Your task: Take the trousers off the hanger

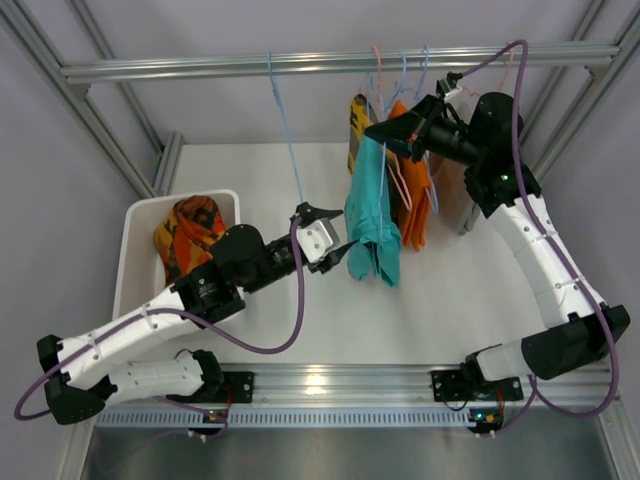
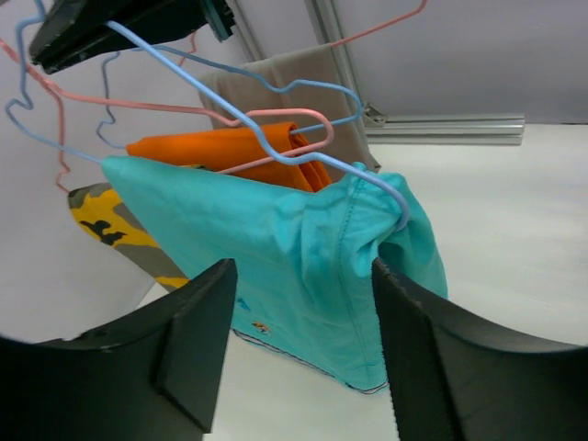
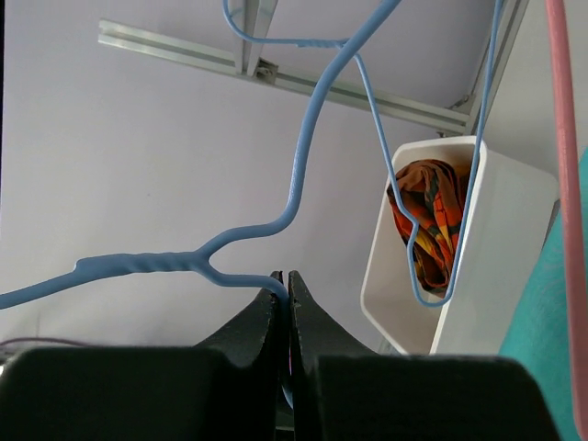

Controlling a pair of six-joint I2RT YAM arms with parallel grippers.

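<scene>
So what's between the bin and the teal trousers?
In the top view, the left gripper, open, and an empty blue hanger sit between the bin and the teal trousers.

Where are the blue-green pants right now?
In the top view, the teal trousers hang on a blue hanger near the middle, just right of the left gripper and left of the orange garment.

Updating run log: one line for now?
left claw: open at teal trousers; right claw: shut on blue hanger; patterned trousers: in bin
</scene>
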